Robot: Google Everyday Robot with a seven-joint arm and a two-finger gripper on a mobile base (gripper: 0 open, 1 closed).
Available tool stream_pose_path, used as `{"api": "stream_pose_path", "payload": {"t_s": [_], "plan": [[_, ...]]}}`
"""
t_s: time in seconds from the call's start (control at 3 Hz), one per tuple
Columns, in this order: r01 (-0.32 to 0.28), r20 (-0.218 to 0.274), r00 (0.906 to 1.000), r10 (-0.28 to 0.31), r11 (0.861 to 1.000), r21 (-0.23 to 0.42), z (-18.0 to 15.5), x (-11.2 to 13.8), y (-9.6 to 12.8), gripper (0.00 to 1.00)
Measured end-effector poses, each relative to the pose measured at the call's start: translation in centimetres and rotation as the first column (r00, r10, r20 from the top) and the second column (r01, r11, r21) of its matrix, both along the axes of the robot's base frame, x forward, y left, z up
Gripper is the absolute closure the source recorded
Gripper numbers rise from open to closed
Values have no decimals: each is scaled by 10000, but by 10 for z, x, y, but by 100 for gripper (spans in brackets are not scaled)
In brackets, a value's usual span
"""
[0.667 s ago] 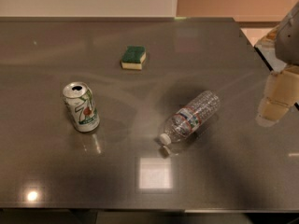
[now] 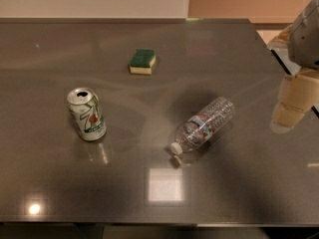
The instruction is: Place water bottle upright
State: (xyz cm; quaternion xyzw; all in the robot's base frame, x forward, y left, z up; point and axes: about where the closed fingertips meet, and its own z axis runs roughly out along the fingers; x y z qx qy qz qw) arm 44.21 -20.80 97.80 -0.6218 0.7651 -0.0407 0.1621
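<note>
The water bottle [image 2: 205, 125] lies on its side on the dark table [image 2: 149, 193], right of the middle. It is clear and ribbed, with a red, white and blue label band. Its white cap [image 2: 175, 148] points toward the front left. My gripper [image 2: 290, 106] hangs at the right edge of the view, above the table's right side. It is to the right of the bottle, well apart from it, and holds nothing that I can see.
A green-and-white soda can [image 2: 86, 113] stands upright at the left. A green and yellow sponge [image 2: 142, 61] lies further back near the middle. The table's right edge [image 2: 269, 49] runs just behind my gripper.
My gripper has shifted very slightly to the left. The bottle, can and sponge have not moved.
</note>
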Motion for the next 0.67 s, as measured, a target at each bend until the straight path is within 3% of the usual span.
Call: {"api": "stream_pose_path", "payload": {"t_s": [0.33,0.67], "plan": [[-936,171,9955,936,9956,31,-2,6,15,0],[-2103,144,9776,2102,9776,37,-11,11,31,0]]}}
